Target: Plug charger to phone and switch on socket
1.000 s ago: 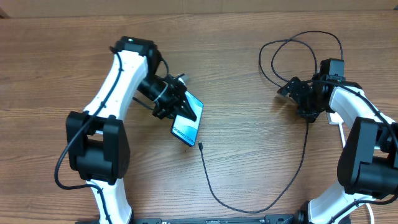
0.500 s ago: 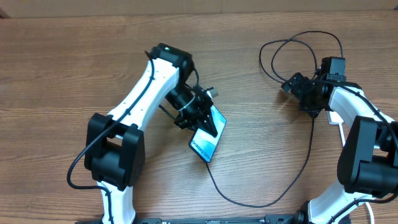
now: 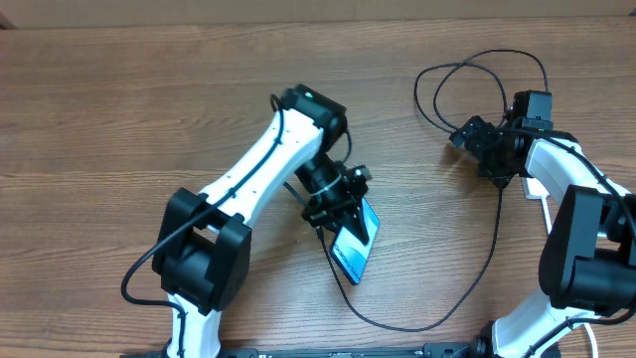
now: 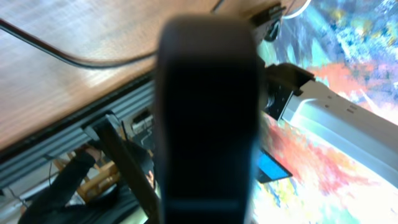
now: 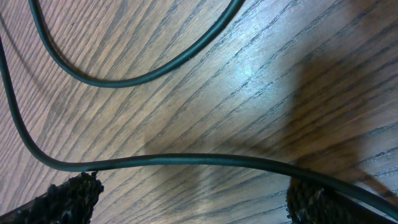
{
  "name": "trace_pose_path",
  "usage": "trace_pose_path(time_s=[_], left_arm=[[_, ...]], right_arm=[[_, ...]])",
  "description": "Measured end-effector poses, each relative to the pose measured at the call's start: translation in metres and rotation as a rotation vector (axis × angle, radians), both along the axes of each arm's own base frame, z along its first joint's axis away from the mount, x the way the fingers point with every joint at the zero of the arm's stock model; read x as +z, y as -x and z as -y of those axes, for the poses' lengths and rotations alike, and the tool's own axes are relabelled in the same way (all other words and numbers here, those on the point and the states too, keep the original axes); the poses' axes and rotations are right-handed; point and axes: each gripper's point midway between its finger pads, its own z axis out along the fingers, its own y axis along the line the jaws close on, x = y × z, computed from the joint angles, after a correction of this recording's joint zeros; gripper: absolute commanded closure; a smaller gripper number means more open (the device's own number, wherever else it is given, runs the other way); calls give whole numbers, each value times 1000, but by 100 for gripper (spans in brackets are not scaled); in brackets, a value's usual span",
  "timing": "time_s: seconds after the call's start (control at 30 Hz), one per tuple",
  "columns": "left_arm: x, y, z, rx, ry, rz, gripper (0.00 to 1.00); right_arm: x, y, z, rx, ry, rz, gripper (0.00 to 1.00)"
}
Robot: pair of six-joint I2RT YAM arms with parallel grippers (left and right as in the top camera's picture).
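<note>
From above, my left claw (image 3: 348, 221) is clamped on the phone (image 3: 356, 251), which it holds tilted near the middle of the table (image 3: 119, 119). The charger (image 3: 494, 249) trails from its loose tip, just left of the phone, swings toward me and climbs to my right claw (image 3: 477, 154). Its tip is not seated.

On the left wrist, a dark blur fills the centre, probably the phone.

On the right wrist, the pads (image 5: 68, 193) stand wide apart and grip nothing. The charger lies across the wood between them.
</note>
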Motion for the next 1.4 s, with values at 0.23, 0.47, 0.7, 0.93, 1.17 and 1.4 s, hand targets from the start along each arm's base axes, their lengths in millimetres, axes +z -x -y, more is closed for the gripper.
trace_pose_path(time_s=[0.23, 0.47, 0.7, 0.93, 1.17, 1.4], left_arm=[[18, 5, 18, 56, 82, -87, 96], [36, 4, 31, 125, 156, -177, 96], [47, 3, 37, 167, 190, -236, 96], [52, 2, 40, 195, 194, -280, 96], [54, 2, 41, 210, 183, -302, 96], [57, 1, 42, 238, 162, -347, 96]], right_arm=[[0, 0, 0, -1, 0, 0, 0], [0, 0, 0, 0, 0, 0, 0], [0, 0, 0, -1, 1, 0, 0], [0, 0, 0, 0, 1, 1, 0], [0, 0, 0, 0, 0, 0, 0], [0, 0, 0, 0, 1, 0, 0]])
